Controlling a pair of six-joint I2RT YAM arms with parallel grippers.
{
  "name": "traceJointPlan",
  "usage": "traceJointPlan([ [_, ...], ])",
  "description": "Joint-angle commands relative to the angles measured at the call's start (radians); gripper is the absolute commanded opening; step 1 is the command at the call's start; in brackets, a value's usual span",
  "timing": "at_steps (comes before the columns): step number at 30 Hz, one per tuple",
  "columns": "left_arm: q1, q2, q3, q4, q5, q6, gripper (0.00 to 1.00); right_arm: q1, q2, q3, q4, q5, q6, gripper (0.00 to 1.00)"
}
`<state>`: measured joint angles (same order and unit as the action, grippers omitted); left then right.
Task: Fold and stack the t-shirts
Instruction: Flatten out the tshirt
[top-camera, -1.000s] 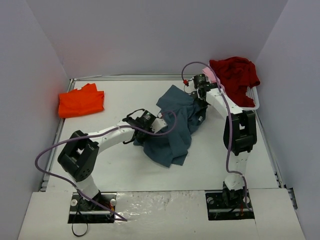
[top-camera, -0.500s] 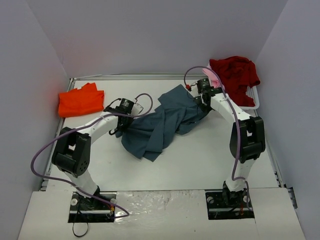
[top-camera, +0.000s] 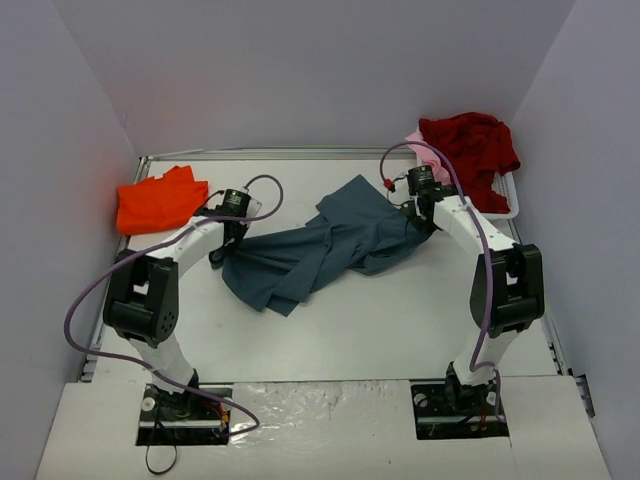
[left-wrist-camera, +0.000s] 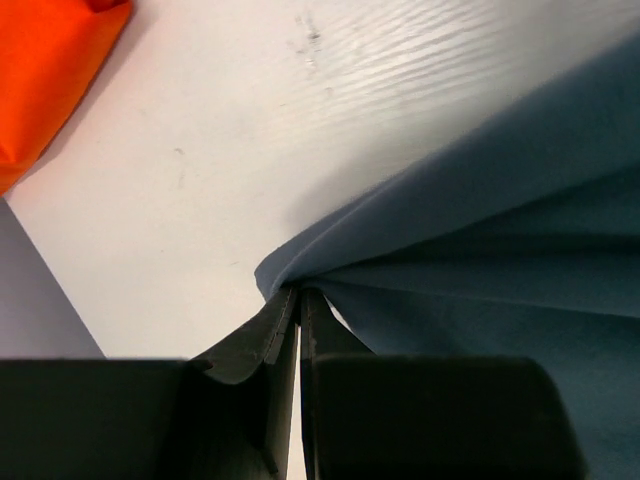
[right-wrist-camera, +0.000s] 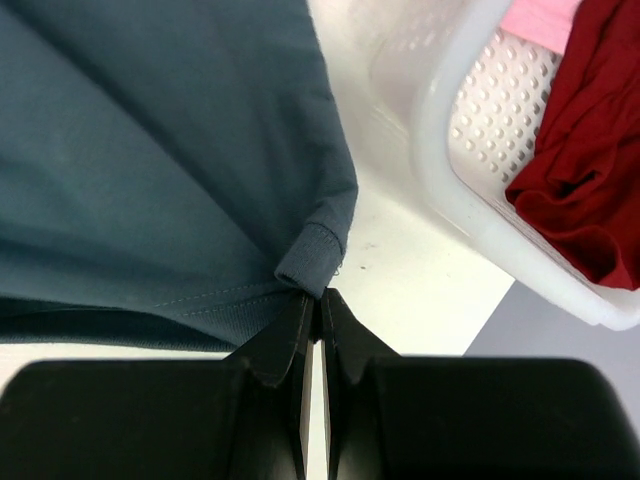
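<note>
Slate blue-grey t-shirt (top-camera: 320, 250) sags across mid surface (top-camera: 400, 320) btwn left tool (left-wrist-camera: 298, 296) & right tool (right-wrist-camera: 318, 300), both clamped on thin hem edges; w/ hard pull cloth may slip free.

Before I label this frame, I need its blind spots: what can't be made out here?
- Pink shirt: top view, mostly under the dark red shirt; right wrist, cut by the top edge.
- Basket interior: covered by the shirts.
- Blue-grey shirt: collar lost in folds, every view.
- Orange shirt: left wrist, cut by the corner.
</note>
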<state>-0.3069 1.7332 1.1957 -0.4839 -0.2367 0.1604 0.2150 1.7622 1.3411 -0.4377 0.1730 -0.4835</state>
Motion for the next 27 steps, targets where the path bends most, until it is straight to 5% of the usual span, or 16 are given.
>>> traceJointPlan([
  [1,0.049,-0.086,0.044,-0.035,-0.065,-0.013,0.02,-0.031,-0.05,-0.017,-0.009,0.051,-0.029,0.0],
  [12,0.173,-0.167,0.053,-0.061,-0.061,0.027,0.02,-0.048,0.04,0.061,0.014,0.059,-0.001,0.0],
  [20,0.178,-0.138,0.03,-0.165,0.2,0.067,0.04,-0.034,0.023,0.033,0.005,-0.081,0.005,0.0],
  [27,0.15,-0.156,0.039,-0.202,0.266,0.09,0.5,-0.031,-0.001,0.0,0.004,-0.099,0.002,0.0],
])
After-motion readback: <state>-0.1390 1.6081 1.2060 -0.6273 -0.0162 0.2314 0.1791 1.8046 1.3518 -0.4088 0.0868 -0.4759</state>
